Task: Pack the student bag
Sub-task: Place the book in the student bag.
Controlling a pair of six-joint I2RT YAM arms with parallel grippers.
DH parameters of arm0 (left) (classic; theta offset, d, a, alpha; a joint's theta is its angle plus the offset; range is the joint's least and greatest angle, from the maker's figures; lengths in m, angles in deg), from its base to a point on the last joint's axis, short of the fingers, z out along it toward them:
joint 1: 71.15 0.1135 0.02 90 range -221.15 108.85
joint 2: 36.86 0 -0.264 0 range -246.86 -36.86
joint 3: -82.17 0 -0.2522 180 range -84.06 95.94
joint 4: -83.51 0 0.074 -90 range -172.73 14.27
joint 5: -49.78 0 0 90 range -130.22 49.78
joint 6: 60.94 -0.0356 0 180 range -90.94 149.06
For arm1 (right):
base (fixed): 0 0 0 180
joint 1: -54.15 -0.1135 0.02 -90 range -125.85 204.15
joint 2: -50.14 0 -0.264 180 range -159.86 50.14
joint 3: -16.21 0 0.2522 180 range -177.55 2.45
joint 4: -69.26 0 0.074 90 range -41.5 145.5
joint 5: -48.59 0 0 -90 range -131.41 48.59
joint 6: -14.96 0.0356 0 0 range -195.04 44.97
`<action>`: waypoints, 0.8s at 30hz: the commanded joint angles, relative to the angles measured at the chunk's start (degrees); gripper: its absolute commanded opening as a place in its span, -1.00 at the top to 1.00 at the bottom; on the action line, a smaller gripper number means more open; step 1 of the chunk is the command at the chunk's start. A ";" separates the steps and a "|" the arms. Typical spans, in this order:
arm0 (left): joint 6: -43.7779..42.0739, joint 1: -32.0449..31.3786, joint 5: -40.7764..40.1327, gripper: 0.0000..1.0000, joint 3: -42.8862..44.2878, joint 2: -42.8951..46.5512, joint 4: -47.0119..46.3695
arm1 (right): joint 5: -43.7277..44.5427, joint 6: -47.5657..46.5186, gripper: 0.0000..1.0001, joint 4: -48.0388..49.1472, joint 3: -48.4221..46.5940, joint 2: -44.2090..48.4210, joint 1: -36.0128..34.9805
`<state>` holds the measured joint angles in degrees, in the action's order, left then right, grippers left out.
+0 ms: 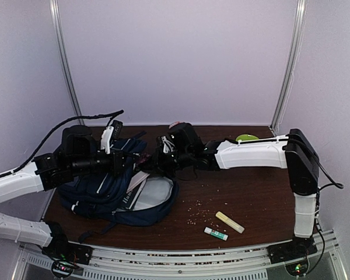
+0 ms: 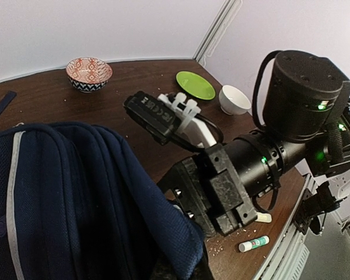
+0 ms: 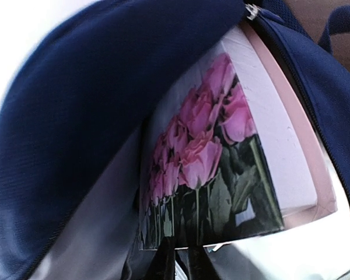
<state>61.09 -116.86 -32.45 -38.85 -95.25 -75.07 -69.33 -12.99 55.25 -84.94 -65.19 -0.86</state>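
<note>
The student bag [image 1: 102,192] is a navy backpack lying at the left of the table, its mouth open and pale grey lining [image 1: 154,195] showing. My left gripper [image 1: 127,157] is shut on the bag's upper flap and holds it up; in the left wrist view the navy fabric [image 2: 76,204] covers the fingers. My right gripper [image 1: 159,160] is at the bag's mouth, its fingertips against the lower edge of a book with pink flowers on its cover [image 3: 210,169]. The book sits partly inside the bag, between flap and lining. The right gripper [image 3: 181,259] shows at the bottom of its wrist view.
A green-and-white glue stick [image 1: 216,233] and a pale yellow stick [image 1: 229,221] lie near the front right, among crumbs. At the back are an orange patterned bowl [image 2: 88,72], a green plate [image 2: 195,84] and a white cup [image 2: 233,99].
</note>
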 commanded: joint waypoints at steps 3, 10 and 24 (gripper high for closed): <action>-0.74 -1.62 2.89 1.00 0.09 3.16 -8.75 | 0.08 -1.29 0.44 1.11 2.46 2.18 0.64; -0.33 -1.59 -2.89 1.00 0.50 2.42 -10.09 | 5.01 1.01 -0.04 5.60 14.17 12.14 -0.03; 2.79 -1.66 -3.46 1.00 1.85 0.27 -12.96 | 15.85 17.09 -0.63 24.77 20.55 5.73 -4.43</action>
<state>62.64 -118.08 -36.62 -39.68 -96.23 -78.02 -59.45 -0.82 75.92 -63.30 -57.08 -4.81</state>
